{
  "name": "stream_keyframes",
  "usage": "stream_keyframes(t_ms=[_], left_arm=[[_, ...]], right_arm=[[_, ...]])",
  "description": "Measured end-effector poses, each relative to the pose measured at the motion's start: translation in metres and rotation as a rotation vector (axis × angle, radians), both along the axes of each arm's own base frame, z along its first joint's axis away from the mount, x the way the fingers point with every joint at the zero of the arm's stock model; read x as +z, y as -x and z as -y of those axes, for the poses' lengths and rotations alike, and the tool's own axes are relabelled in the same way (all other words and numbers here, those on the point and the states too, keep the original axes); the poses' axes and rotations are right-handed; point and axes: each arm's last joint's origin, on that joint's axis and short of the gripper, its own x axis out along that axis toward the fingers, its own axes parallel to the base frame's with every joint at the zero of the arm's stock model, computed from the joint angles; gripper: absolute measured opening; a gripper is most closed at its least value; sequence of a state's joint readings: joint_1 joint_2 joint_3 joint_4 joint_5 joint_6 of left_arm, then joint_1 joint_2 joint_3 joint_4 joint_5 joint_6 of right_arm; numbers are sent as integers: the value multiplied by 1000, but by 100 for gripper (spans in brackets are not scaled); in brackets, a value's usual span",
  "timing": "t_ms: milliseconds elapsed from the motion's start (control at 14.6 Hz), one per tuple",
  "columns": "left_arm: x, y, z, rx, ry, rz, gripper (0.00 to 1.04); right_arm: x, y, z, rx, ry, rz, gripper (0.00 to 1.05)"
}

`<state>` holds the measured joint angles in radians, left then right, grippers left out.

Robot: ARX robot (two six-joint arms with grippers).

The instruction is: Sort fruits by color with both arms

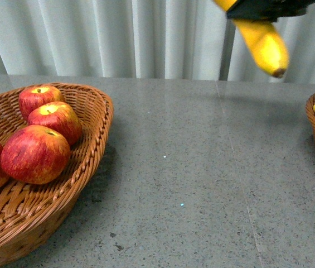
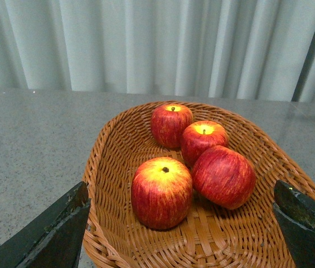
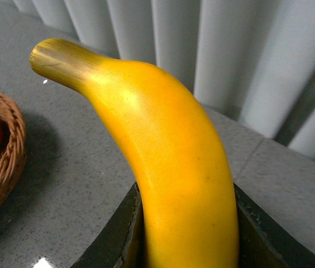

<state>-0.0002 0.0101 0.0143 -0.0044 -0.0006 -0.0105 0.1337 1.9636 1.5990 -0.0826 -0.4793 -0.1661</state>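
Grey table, right pincer gripping banana, apples in basket

Pale pleated curtains are hanging behind a speckled grey tabletop (a faint seam, possibly, is crossing it), soft light reflecting.

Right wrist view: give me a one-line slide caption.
Right gripper clamps a yellow banana above the grey table, a wicker basket of apples at the edge.
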Motion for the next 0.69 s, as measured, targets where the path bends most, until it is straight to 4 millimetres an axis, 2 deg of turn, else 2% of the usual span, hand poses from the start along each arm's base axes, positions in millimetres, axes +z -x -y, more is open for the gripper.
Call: stream_keyframes(t_ms=[69,137,275,481,687], left_arm=[[0,0,0,0,0,0,98],[0,0,0,0,0,0,98],[0,0,0,0,0,0,98],[0,0,0,0,0,0,98],[0,0,0,0,0,0,98]], right_arm=[[4,10,30,-54,-39,3,35],[0,22,59,-110,-51,-10,35],[-4,58,109,-218,-2,-10,35],[-4,105,149,-287,148,42,35],[-34,129,166,-288,203,-26,35]])
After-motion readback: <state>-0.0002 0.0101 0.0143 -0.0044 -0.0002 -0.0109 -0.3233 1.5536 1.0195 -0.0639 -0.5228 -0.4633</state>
